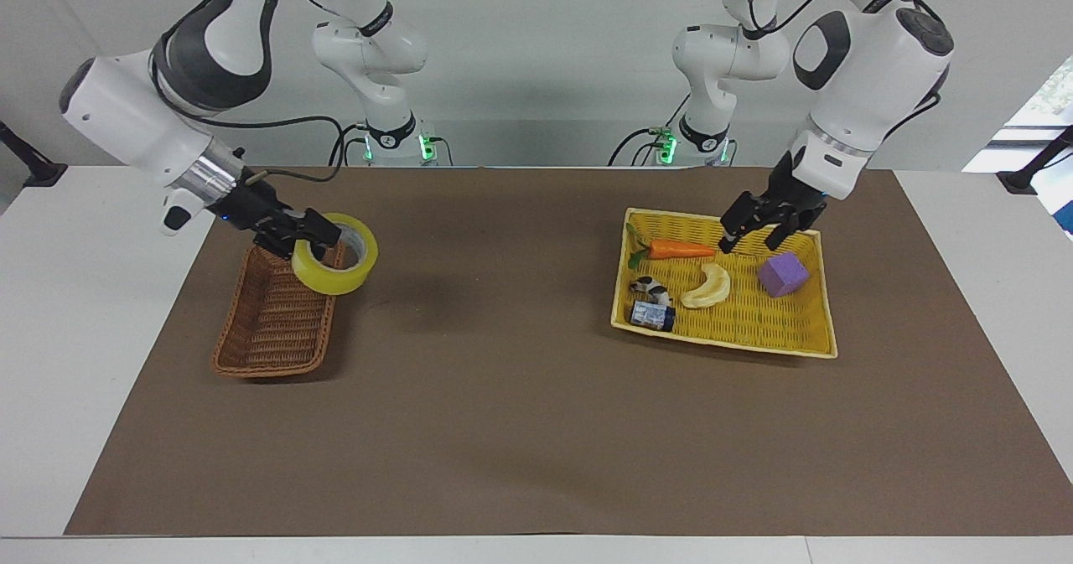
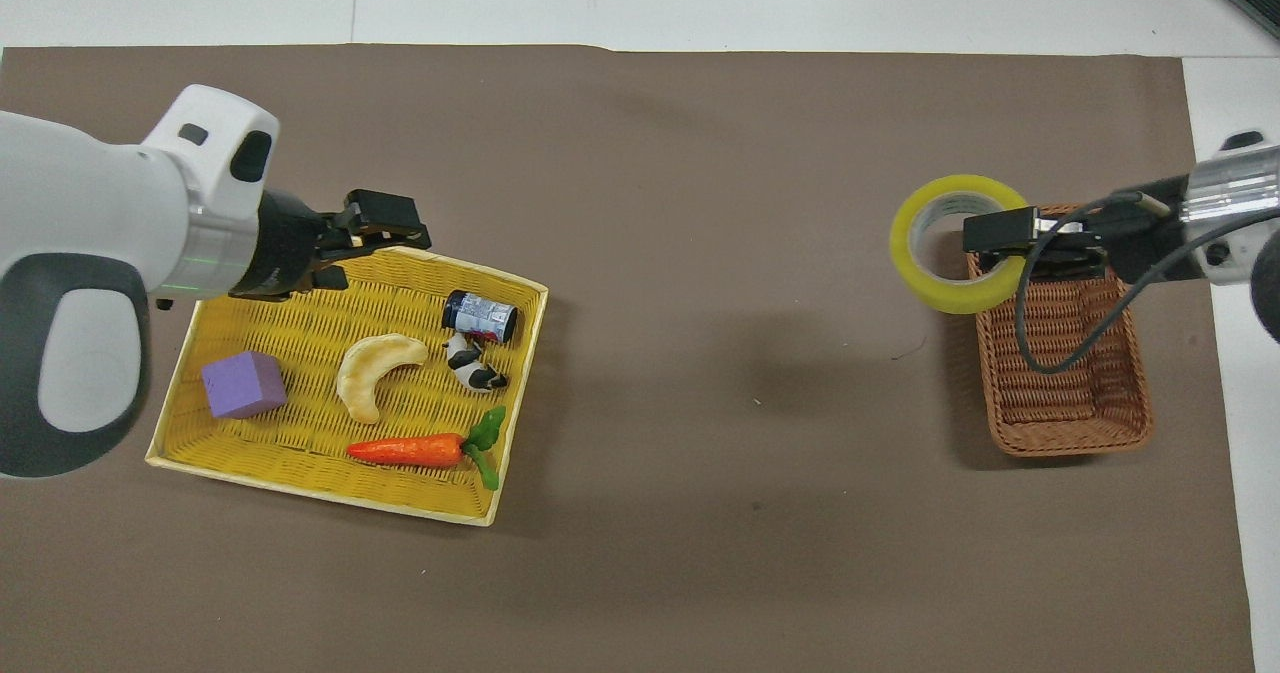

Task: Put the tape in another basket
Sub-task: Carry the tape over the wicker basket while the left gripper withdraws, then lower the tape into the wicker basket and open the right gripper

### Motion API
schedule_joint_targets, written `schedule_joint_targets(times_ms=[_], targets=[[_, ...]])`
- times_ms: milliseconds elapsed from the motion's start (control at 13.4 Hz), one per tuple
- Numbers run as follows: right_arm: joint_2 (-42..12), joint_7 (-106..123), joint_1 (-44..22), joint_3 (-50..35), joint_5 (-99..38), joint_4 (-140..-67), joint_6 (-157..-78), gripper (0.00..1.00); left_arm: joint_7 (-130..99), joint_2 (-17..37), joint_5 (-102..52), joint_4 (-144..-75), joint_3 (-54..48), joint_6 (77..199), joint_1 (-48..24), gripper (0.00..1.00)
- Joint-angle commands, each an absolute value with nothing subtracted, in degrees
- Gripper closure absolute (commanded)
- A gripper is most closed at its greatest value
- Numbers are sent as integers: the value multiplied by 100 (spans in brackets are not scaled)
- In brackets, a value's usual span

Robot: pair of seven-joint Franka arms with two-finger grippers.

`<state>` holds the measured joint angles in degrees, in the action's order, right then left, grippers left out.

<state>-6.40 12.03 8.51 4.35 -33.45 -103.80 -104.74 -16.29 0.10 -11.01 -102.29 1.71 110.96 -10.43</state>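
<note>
Right tool (image 1: 312, 230): your right tool is shut on the tape. One finger goes inside the ring and one sits outside, so it pinches the ring's wall. It hangs over the end of the basket that is farther from the robots.
Tape (image 1: 336, 265): you have the big yellow ring up in the air. It sits over the basket's rim at the side toward the middle of the counter. It is not inside yet.
How the tape feels: it looks stiff and a bit heavy for its size. The outside looks smooth, so it may slip. It looks hard to break. The wall of the ring is a good place to hold, just where you hold it now.
Basket (image 1: 272, 329): the small brown basket is narrow. You will need to line the ring up well so it does not catch on the rim.
Left tool (image 1: 761, 229): your left tool is wide open and holds nothing. It waits over the yellow tray's edge, away from the purple block (image 1: 783, 274).
In the tray: a carrot (image 1: 681, 249), a banana slice (image 1: 707, 287), a small can (image 1: 652, 316) and a little toy cow (image 1: 652, 288).
Counter (image 1: 520, 413): a flat brown mat covers it, with white edges showing.
Room: a plain pale wall stands at the robots' end.
</note>
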Motion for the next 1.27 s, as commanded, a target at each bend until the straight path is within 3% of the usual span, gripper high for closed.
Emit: schedule_joint_targets(times_ms=[0,298,596,1191], targets=[[-835,1572,1177,369,-3305,-10546,-10617,100,-1285,-9,-267,-10011,105,10653,-774,0],[-1388,2493,1406,369,-3296,-10845,-11153,100,-231,-158,167,-9633,106,9723,-493,0],[-1362,3171,1661,369,-2840,-10968,-11066,100,70,-44,492,-8843,88,8431,-483,0],[-1485,3665,1828,360,-2873,-11179,-11171,100,272,-105,422,-8912,105,8490,-431,0]])
